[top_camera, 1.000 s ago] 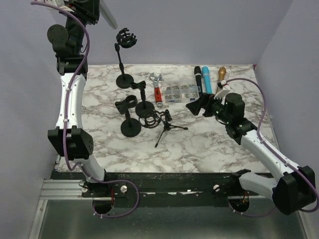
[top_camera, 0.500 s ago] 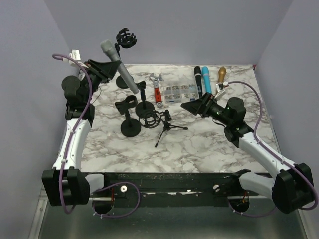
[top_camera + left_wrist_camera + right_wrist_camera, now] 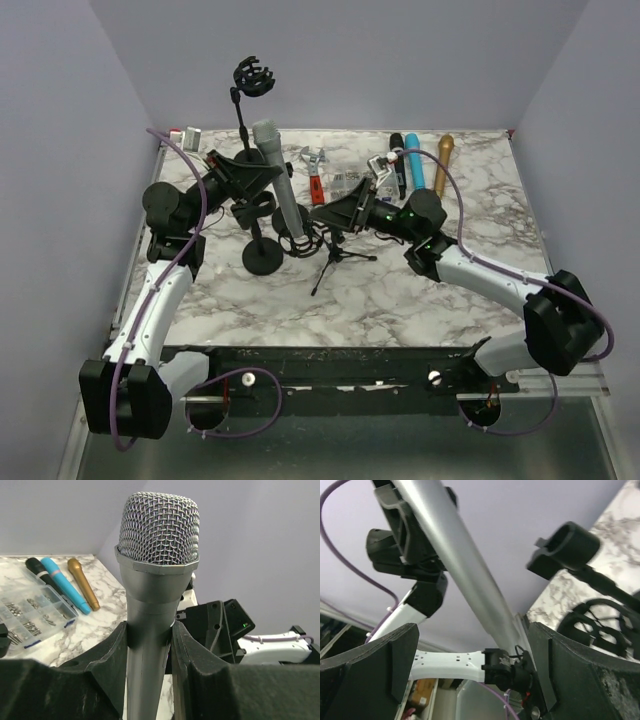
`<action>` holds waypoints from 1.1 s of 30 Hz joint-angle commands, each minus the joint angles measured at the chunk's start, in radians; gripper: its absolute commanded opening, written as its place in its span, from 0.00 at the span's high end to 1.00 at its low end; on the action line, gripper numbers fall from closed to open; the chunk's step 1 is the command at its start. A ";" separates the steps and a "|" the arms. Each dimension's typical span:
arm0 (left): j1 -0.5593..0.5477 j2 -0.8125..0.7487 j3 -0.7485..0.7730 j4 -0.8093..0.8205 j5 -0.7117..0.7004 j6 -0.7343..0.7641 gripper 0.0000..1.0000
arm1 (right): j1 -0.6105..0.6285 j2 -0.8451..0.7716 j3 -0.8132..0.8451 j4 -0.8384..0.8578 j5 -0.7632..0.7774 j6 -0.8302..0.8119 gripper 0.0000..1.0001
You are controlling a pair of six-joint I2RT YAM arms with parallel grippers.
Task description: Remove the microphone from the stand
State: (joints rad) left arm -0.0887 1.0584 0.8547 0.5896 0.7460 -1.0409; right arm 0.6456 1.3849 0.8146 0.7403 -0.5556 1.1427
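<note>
We judge the removal to be under way or just done. The left tool (image 3: pixel 149 645) is clamped on the body of the microphone (image 3: pixel 152 595), a little below the mesh head. It holds the microphone tilted over the left-centre of the worktop (image 3: pixel 430 290), head up and toward the back, tail in the air above the stands. From above, the tail ends close to the tripod (image 3: pixel 338 256) and the round-foot stand (image 3: pixel 262 258), and it hangs free. The right tool (image 3: pixel 472 640) is spread wide and grips nothing; in its own view the silver body shows in the gap between its two fingers, touching neither. For the next move, as the tail is free, we would carry the microphone to a bare patch, or close the right tool on the tail for a handover.
</note>
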 commanded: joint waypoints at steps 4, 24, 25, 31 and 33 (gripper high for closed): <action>-0.002 0.010 -0.065 0.178 0.141 -0.130 1.00 | 0.101 0.139 0.098 0.212 0.025 0.000 0.00; 0.007 0.006 -0.099 0.221 0.148 -0.212 1.00 | 0.155 0.286 0.151 0.399 0.004 0.003 0.40; 0.009 0.007 -0.095 0.212 0.151 -0.207 1.00 | 0.155 0.284 0.145 0.406 0.006 0.002 0.43; 0.013 -0.002 -0.091 0.163 0.138 -0.174 0.75 | 0.154 0.253 0.143 0.325 0.039 -0.057 0.87; 0.016 -0.003 -0.092 0.159 0.133 -0.162 0.62 | 0.154 0.234 0.149 0.267 0.052 -0.086 0.97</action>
State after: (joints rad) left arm -0.0776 1.0683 0.7551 0.7380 0.8707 -1.2659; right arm 0.7933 1.6550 0.9474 1.0889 -0.5491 1.0985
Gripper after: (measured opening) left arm 0.331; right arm 0.295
